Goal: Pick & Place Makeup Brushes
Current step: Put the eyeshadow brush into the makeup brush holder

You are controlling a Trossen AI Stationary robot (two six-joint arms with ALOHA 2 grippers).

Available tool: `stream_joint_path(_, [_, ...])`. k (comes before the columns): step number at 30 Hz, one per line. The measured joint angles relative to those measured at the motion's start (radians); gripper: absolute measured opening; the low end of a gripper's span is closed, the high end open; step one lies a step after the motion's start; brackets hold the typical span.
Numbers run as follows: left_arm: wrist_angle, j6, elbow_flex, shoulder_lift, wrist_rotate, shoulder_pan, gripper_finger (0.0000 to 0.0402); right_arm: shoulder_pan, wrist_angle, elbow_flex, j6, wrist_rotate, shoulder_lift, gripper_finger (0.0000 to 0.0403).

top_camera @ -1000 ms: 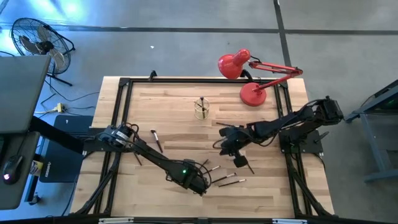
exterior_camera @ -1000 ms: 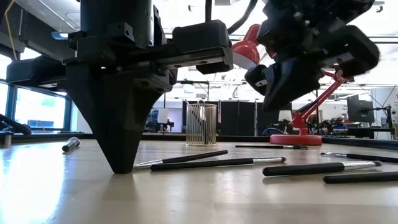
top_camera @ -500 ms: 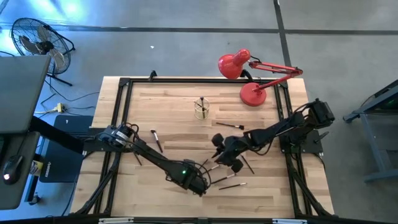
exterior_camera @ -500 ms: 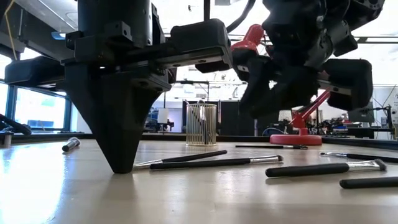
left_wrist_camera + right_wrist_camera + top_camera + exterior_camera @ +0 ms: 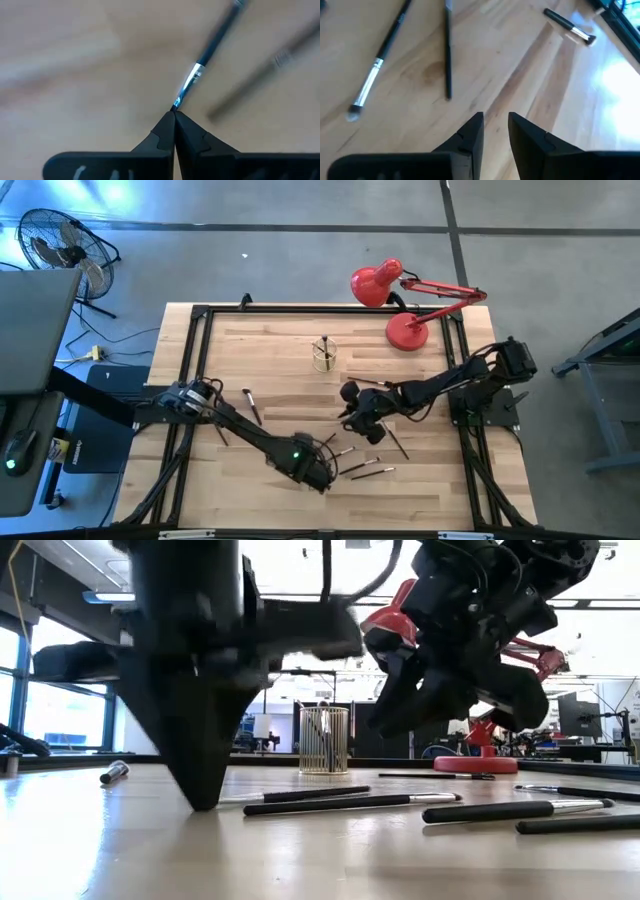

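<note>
Several makeup brushes [image 5: 362, 467] lie flat and scattered on the wooden table; more show in the low view [image 5: 345, 803] and the right wrist view [image 5: 369, 87]. My left gripper [image 5: 322, 478] points down, shut, with its tip [image 5: 200, 802] on the table at the end of one silver-ferruled brush [image 5: 197, 75]. My right gripper [image 5: 355, 420] hovers above the table right of centre. It slants down, open, with nothing between its fingers [image 5: 494, 125]. A small cup [image 5: 324, 355] stands at the far middle. My left gripper comes from above, pointing down, and its shut fingertips [image 5: 165, 125] meet the near tip of the brush [image 5: 177, 102]. Whether that tip is pinched or only touched, I cannot tell. The brush lies flat on the table, running away from the fingers.
A red desk lamp [image 5: 405, 305] stands at the far right of the table. A black frame [image 5: 195, 315] runs around the tabletop. One brush [image 5: 250, 405] lies apart at the left, another [image 5: 370, 383] beyond the right gripper. Bare wood lies along the near edge.
My right gripper has gone toward the table's left edge and a little down, rolling about its own axis and tipping up nearer level. My left gripper has moved a little toward the table's far side, tilting slightly.
</note>
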Motion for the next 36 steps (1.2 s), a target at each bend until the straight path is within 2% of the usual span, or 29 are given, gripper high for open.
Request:
stream_joint_path(5, [-0.086,0.054,0.000,-0.029,-0.009,0.040,0.0000,0.001,0.000,0.000,-0.001,0.098,-0.001,0.0101])
stream_joint_path(10, [-0.100,0.163,-0.001,-0.033,0.033,0.089,0.0000,-0.014,-0.016,0.000,0.022,0.234,-0.040,0.0112])
stream_joint_path(12, [-0.082,0.202,0.002,-0.034,0.055,0.105,0.0000,-0.032,-0.067,0.001,0.063,0.235,-0.076,0.0112])
stream_joint_path(14, [-0.080,0.240,0.002,-0.034,0.080,0.114,0.0000,-0.063,-0.123,0.001,0.131,0.157,-0.120,0.0108])
stream_joint_path(17, [-0.050,0.265,0.002,-0.034,0.097,0.109,0.0000,-0.141,-0.178,0.000,0.257,-0.033,-0.182,0.0092])
stream_joint_path(21, [-0.030,0.280,0.002,-0.035,0.078,0.109,0.0000,-0.261,-0.127,-0.037,0.389,-0.337,-0.221,0.0068])
stream_joint_path(23, [-0.030,0.279,0.002,-0.041,0.081,0.110,0.0000,-0.296,-0.091,-0.063,0.398,-0.398,-0.221,0.0060])
stream_joint_path(26, [-0.012,0.292,0.005,-0.070,0.085,0.109,0.0000,-0.278,-0.086,-0.092,0.280,-0.352,-0.209,0.0057])
stream_joint_path(29, [0.005,0.299,0.003,-0.078,0.071,0.109,0.0000,-0.208,-0.076,-0.126,0.119,-0.275,-0.199,0.0069])
stream_joint_path(33, [0.042,0.311,0.008,-0.095,0.052,0.109,0.0000,-0.097,0.041,-0.153,-0.046,-0.116,-0.166,0.0096])
stream_joint_path(36, [0.060,0.317,0.002,-0.097,0.055,0.109,0.0000,-0.035,0.162,-0.150,-0.065,-0.079,-0.106,0.0116])
